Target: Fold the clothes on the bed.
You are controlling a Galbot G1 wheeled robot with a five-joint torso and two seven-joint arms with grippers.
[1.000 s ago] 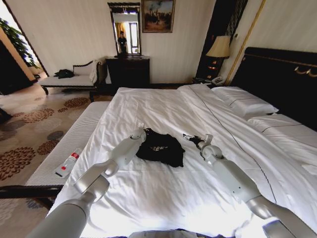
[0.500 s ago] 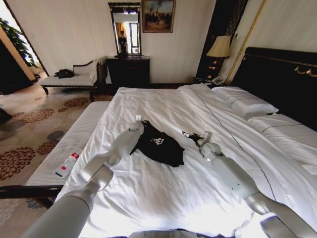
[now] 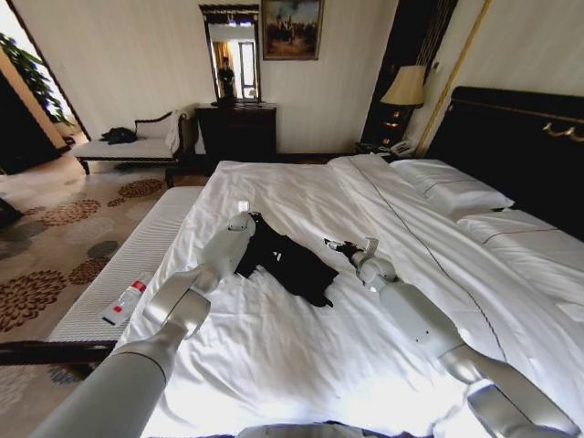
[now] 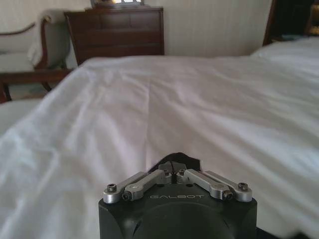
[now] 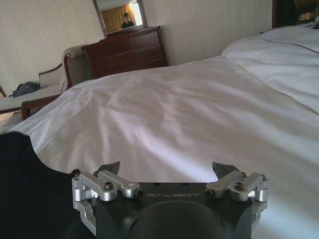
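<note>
The black T-shirt (image 3: 285, 263) lies on the white bed (image 3: 301, 187), pulled out into a long slanted strip. My left gripper (image 3: 247, 218) is at the strip's far end, shut on a pinch of the black fabric (image 4: 174, 160), with its fingers (image 4: 164, 175) closed together in the left wrist view. My right gripper (image 3: 336, 245) hovers just right of the shirt, open and holding nothing. Its fingertips (image 5: 110, 168) stand wide apart over the sheet, and the dark shirt (image 5: 22, 189) lies beside them.
Along the bed's left side runs a white bench (image 3: 137, 260) with a small bottle-like object (image 3: 124, 303) on it. Pillows (image 3: 453, 193) and the dark headboard (image 3: 525, 146) are on the right. A dark dresser (image 3: 235, 130) and a chaise (image 3: 128, 146) stand by the far wall.
My left gripper has moved away from me and leftward, dragging the shirt's edge so the heap stretches into a strip. The right gripper has shifted slightly farther and leftward, still open.
</note>
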